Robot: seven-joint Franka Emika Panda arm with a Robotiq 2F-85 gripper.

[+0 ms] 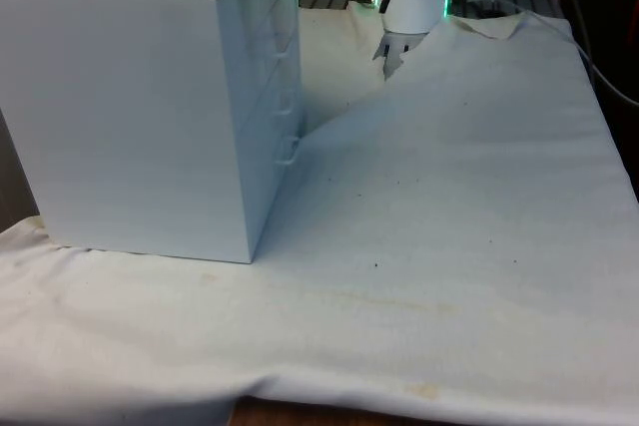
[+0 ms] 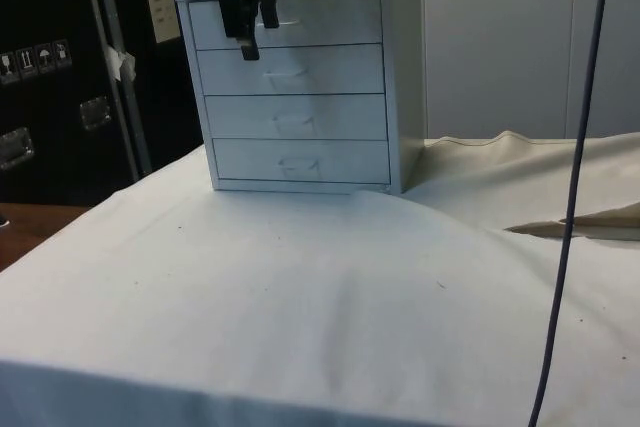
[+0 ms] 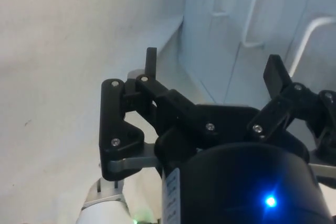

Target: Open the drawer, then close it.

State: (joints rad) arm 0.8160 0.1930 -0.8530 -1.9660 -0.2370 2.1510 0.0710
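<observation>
Side view, boxy white chest, four flat drawers, looped handles

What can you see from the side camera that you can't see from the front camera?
Side view alone: the chest of drawers faces the camera, so all four drawer fronts and their handles show, all drawers shut, with the tool hanging before the top drawer. Front view alone: the chest's plain side wall, with the handles seen edge-on. Both show the white chest, the tool and the white cloth.
</observation>
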